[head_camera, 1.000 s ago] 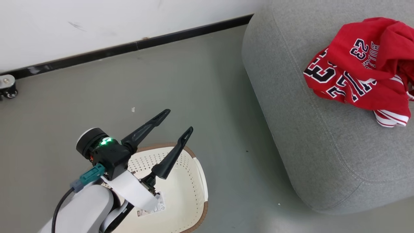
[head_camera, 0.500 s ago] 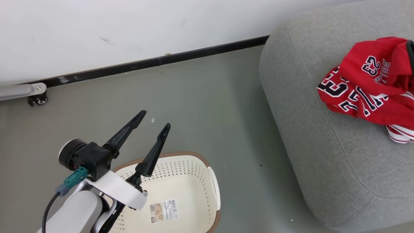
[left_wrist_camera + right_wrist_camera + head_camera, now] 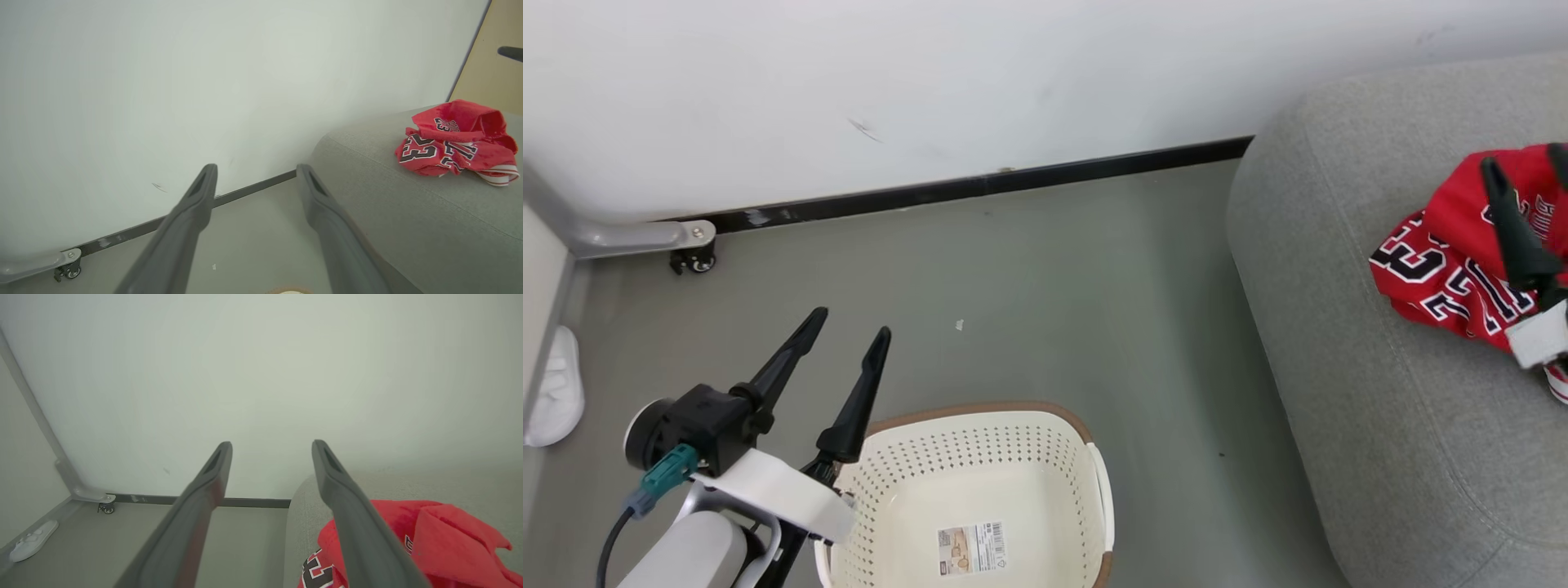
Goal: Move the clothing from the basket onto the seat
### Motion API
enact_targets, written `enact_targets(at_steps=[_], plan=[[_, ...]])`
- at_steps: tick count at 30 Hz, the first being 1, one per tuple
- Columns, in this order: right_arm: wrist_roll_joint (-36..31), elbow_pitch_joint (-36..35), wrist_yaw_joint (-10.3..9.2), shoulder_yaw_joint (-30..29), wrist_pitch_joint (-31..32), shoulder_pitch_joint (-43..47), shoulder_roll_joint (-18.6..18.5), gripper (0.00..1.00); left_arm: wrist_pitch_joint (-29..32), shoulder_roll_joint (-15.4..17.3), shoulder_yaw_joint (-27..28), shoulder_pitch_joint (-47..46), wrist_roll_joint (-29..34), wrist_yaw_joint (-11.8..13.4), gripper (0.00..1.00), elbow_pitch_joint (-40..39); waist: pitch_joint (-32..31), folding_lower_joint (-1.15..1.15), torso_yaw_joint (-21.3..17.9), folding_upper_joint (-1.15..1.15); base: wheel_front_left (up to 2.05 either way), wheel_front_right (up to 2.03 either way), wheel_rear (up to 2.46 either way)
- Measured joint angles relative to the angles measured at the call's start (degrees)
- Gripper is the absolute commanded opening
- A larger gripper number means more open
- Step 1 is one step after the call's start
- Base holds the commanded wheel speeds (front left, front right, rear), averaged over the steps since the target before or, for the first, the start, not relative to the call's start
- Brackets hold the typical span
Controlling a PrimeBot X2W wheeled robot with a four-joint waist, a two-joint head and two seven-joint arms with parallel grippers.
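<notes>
The clothing (image 3: 1437, 273), a crumpled red jersey with black-and-white letters and the number 23, lies on the grey seat (image 3: 1339, 343) at the right, with a red-and-white striped edge (image 3: 498, 175) showing beside it. The cream basket (image 3: 980, 433) with its brown rim stands on the floor at the bottom, holding nothing but a label sticker. My left gripper (image 3: 848, 325) is open just left of the basket's rim, nothing between its fingers. My right gripper (image 3: 1527, 159) is open above the clothing, apart from it. Both wrist views show spread, empty fingers (image 3: 204, 192) (image 3: 339, 477).
A white slipper (image 3: 556, 392) lies on the floor at the far left beside a grey metal leg with a caster (image 3: 690, 249). A white wall with a black baseboard (image 3: 980, 184) runs along the back. Grey floor separates basket and seat.
The head camera has shifted, sliding everything right and down. The right gripper's fingers have come into view over the clothing. The left gripper has moved from over the basket to its left.
</notes>
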Motion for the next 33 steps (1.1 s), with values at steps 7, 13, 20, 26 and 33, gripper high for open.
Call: enact_targets(at_steps=[7, 13, 20, 26, 33], plan=[[-1.77, -2.48, 0.0, -2.86, -0.01, 5.56, 3.15, 1.0, -0.01, -0.36, 2.36, 2.35, -0.33, 0.6, 1.0, 0.32, -1.77, 0.0, 1.91, 0.0, 0.0, 0.0, 0.0], [-3.88, -4.95, 0.0, -6.39, -0.1, 10.61, 6.53, 1.0, -0.18, -1.29, 4.52, 5.11, -0.64, 1.83, 1.0, 0.43, -3.11, 0.0, 3.11, 0.0, 0.0, 0.0, 0.0], [-4.08, -7.23, 0.0, -7.24, -0.14, 16.06, 11.96, 1.0, -0.18, -2.94, 7.61, 8.15, -1.2, 3.53, 1.0, 0.38, -4.33, 0.0, 3.82, 0.0, 0.0, 0.0, 0.0], [-6.53, -9.29, -0.01, -7.69, -0.14, 18.69, 14.18, 1.0, -0.18, -4.36, 10.43, 10.77, -1.16, 4.61, 1.0, -0.2, -5.13, 0.0, 4.06, 0.0, 0.0, 0.0, 0.0], [-8.13, -10.22, -0.01, -7.16, -0.14, 23.08, 17.04, 1.0, -0.18, -5.76, 12.85, 12.87, -0.9, 5.06, 1.0, -0.63, -5.71, 0.0, 4.71, 0.0, 0.0, 0.0, 0.0]])
